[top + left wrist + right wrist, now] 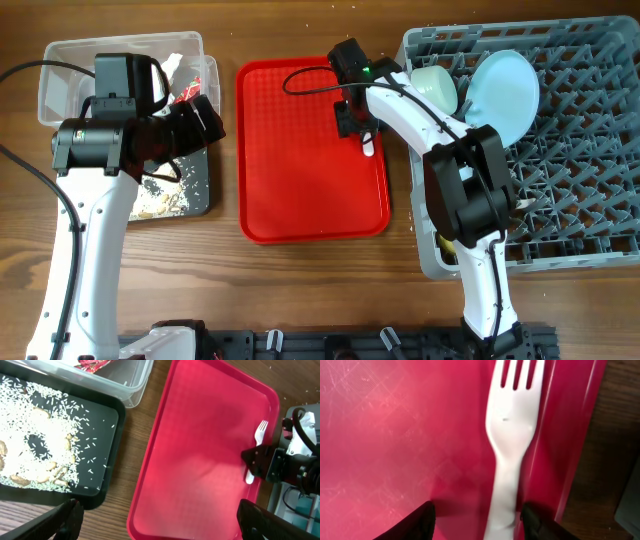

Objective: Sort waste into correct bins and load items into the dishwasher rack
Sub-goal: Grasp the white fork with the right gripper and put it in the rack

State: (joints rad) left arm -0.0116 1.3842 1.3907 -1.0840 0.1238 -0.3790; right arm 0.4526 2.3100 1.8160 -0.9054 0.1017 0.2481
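A white plastic fork (512,435) lies on the flat red tray (380,435) close to its right rim; it also shows in the overhead view (368,148) and the left wrist view (259,435). My right gripper (480,522) is open, low over the tray, with a finger on each side of the fork's handle. My left gripper (160,527) is open and empty above the gap between the black tray (107,485) and the red tray. The black tray holds rice-like food scraps (40,445). The snack wrapper (92,364) lies in the clear tub (137,387).
The grey dishwasher rack (600,200) stands at the right with a pale blue plate (505,90) and a bowl (435,85) in its far left part. A bit of yellow (443,242) shows at the rack's near left edge. The red tray (300,200) lies mid-table.
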